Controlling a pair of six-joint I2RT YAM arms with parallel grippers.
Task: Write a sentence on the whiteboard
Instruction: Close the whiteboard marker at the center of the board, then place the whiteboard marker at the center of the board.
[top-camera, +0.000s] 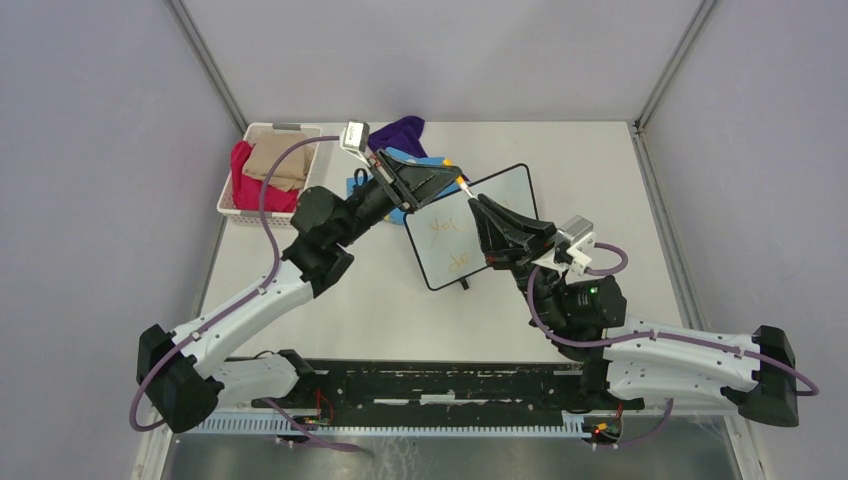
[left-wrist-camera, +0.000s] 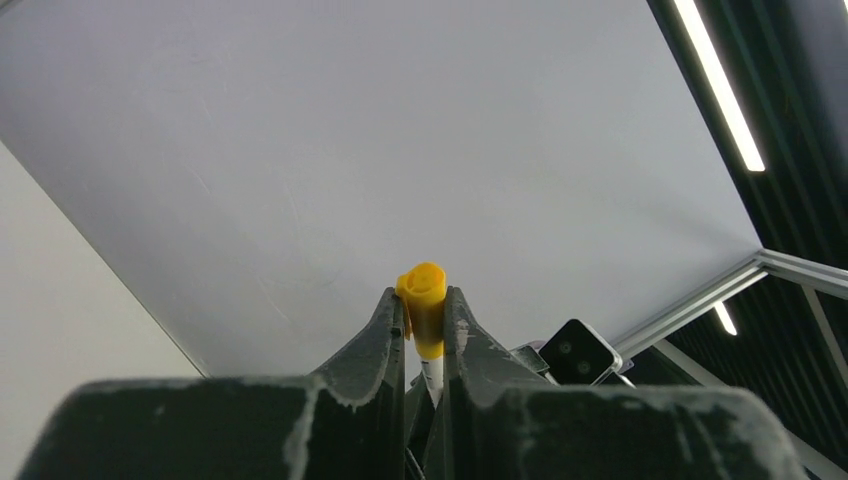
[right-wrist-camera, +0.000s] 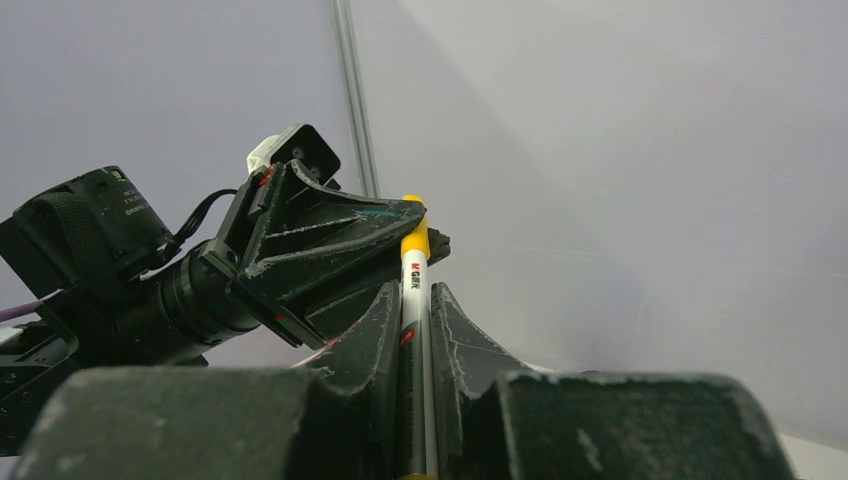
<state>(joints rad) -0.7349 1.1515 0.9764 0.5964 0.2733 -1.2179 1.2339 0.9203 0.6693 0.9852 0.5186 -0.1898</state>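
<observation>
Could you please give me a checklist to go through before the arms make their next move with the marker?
1. Left gripper clamped on the yellow cap: ok.
2. Right gripper clamped on the marker barrel: ok.
3. Cap fully seated on the barrel: cannot tell.
4. Whiteboard lying on the table below both grippers: ok.
5. Sentence complete: cannot tell, the right gripper hides part of the board.
</observation>
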